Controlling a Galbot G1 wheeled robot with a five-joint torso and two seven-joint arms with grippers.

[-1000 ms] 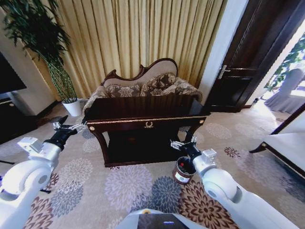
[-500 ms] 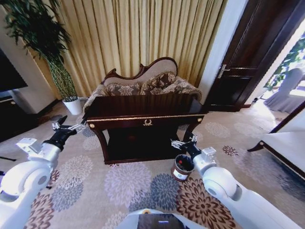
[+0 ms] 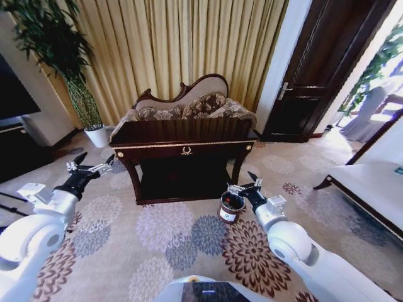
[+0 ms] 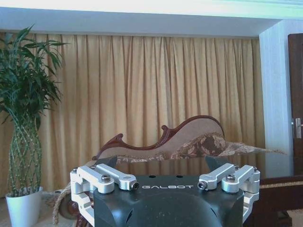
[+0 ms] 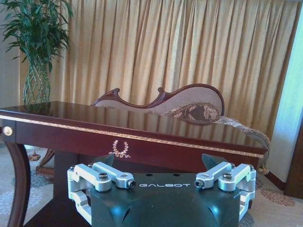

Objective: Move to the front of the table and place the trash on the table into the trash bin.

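The dark glossy table (image 3: 179, 133) with gold trim stands ahead across the flowered carpet, its front (image 5: 142, 135) facing the right wrist camera. The trash is out of view; the tabletop shows only reflections. The small round dark-brown trash bin (image 3: 230, 207) with a white label stands on the carpet by the table's right front leg. My right gripper (image 3: 249, 186) (image 5: 158, 161) is open, held in the air just right of the bin's rim. Open too, my left gripper (image 3: 90, 167) (image 4: 162, 163) hovers off the table's left front corner.
A carved sofa (image 3: 189, 106) sits right behind the table before gold curtains. A tall plant in a white pot (image 3: 96, 134) stands back left, a dark door (image 3: 318, 69) back right, and a white-topped piece of furniture (image 3: 371, 189) on the right. Open carpet lies before me.
The whole picture has shifted: table and bin now look smaller and sit more to the left, so the camera has moved. Both arms keep the same pose, grippers open.
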